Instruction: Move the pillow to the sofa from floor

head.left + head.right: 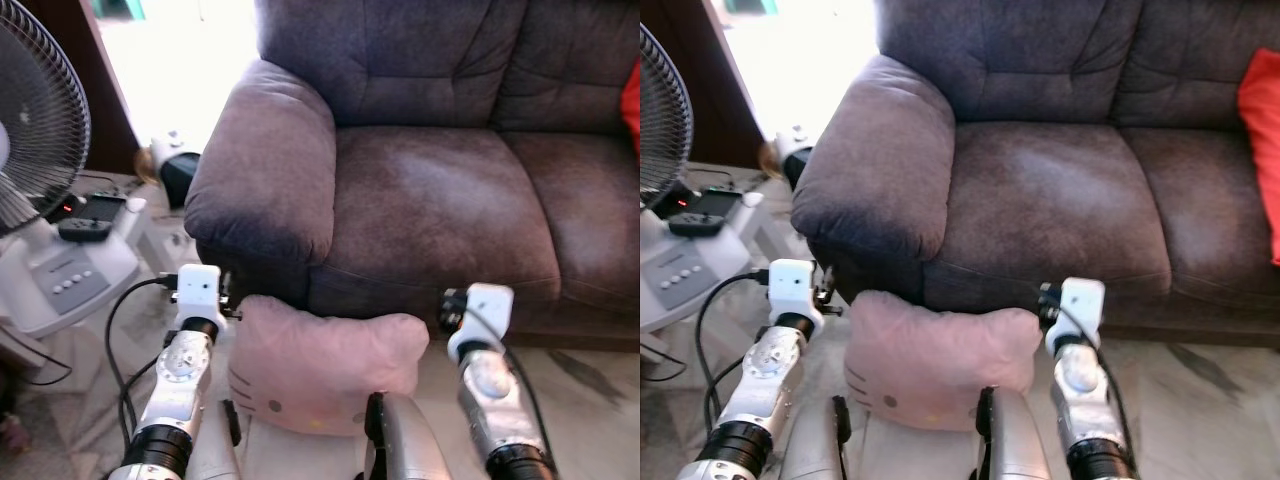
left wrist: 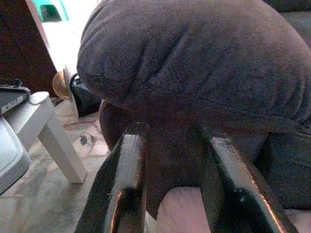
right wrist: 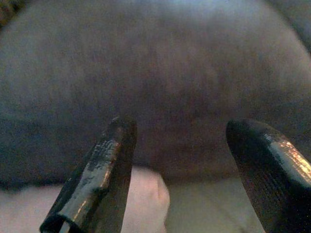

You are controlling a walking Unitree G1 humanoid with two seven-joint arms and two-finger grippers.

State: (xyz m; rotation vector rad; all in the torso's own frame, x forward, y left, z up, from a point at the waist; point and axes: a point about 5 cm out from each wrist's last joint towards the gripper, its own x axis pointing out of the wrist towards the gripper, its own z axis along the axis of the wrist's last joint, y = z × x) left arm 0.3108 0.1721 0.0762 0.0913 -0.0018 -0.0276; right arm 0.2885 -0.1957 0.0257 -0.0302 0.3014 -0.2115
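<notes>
One dark purple-grey sofa (image 1: 420, 200) took up most of the scene, two seat cushions bare apart from a red cushion (image 1: 1262, 150) at the far right edge. One fan (image 1: 35, 120) stood well left on a white base, with a white side table (image 2: 48, 131) and a black cable (image 1: 120, 330) on the pale floor (image 1: 1200, 400). One pink pillow (image 1: 320, 365) sat on the floor, pressed against the sofa's front below the armrest, between both arms. Left gripper (image 2: 170, 194) had its fingers (image 2: 124, 189) moderately apart, above the pillow's left top corner, contact unclear. Right gripper (image 3: 194, 170) had its fingers (image 3: 104, 179) wide apart, holding nothing, pillow's right end just beneath.
</notes>
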